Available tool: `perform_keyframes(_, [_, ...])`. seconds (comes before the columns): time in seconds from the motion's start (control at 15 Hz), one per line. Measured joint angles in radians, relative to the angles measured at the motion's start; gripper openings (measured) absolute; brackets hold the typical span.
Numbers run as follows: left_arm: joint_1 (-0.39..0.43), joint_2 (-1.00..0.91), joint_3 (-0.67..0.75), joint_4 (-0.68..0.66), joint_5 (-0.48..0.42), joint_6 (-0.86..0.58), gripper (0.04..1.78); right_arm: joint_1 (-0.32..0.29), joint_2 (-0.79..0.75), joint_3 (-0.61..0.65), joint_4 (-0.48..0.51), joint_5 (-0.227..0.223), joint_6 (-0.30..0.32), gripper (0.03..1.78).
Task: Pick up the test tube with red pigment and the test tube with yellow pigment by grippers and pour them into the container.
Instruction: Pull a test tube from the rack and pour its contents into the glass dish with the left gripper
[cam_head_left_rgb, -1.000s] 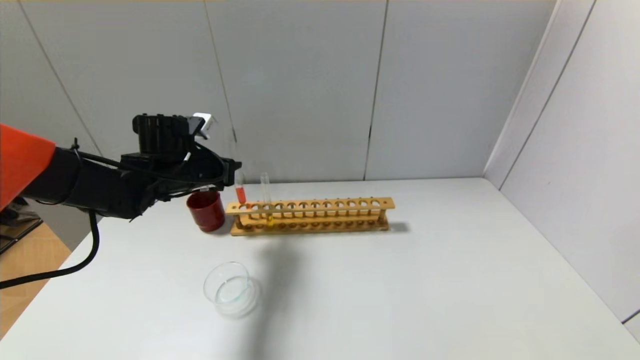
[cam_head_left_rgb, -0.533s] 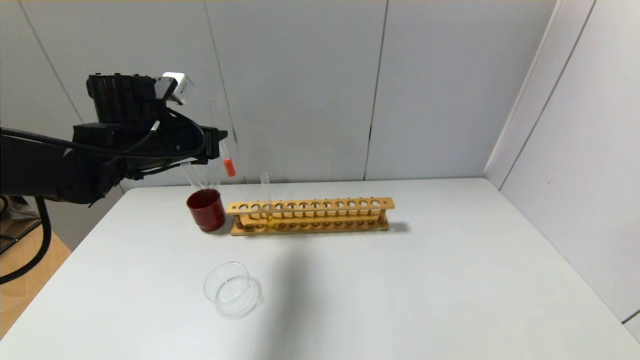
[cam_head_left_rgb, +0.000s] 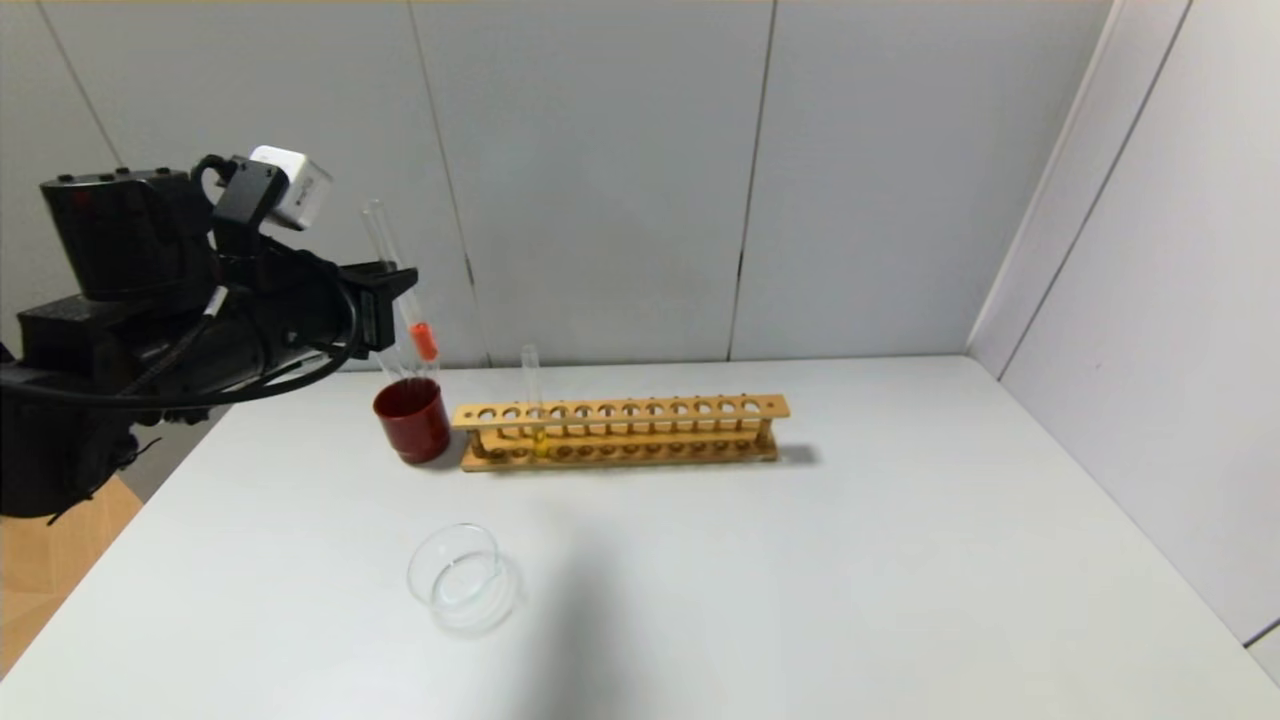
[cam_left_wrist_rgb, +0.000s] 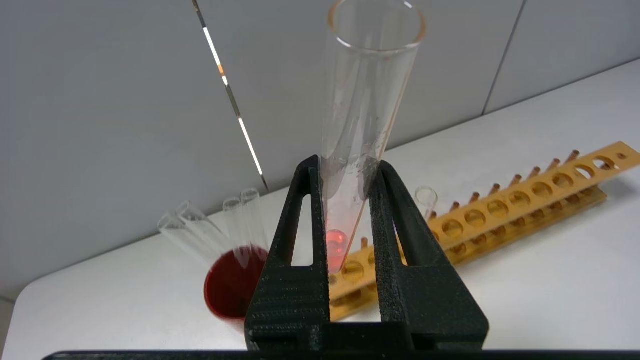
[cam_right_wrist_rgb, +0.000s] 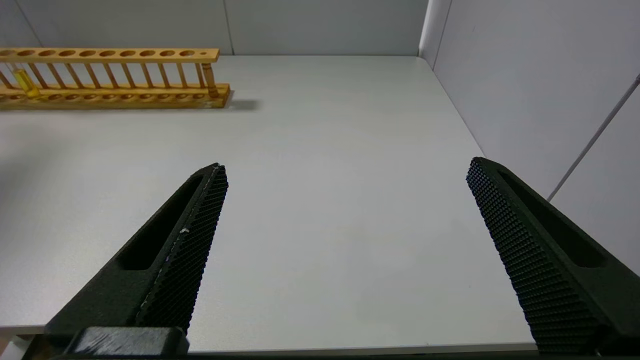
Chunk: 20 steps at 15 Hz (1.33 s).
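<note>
Upper left in the head view, the left gripper (cam_head_left_rgb: 397, 292) clamps the tilted test tube with red pigment (cam_head_left_rgb: 405, 290) above the red cup (cam_head_left_rgb: 412, 420), while only the right wrist view shows the right gripper (cam_right_wrist_rgb: 345, 175) gaping wide over the table (cam_right_wrist_rgb: 320, 200).

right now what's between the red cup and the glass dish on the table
Nothing: in the head view, bare white table runs from the red cup to the glass dish. The wooden rack stands beside the cup.
</note>
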Motion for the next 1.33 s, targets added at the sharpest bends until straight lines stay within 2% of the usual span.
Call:
perform_keyframes(0.67, [0.01,-0.236,0.398,-0.012,-0.003,0.003,0.31,0.0,0.0,0.0,0.0,0.0,0.0,1.75])
perform_keyframes(1.07, [0.034,-0.23,0.541,-0.203,-0.01,0.007,0.31,0.0,0.0,0.0,0.0,0.0,0.0,1.75])
perform_keyframes(1.33, [0.089,-0.109,0.582,-0.397,-0.027,0.086,0.31,0.0,0.0,0.0,0.0,0.0,0.0,1.75])
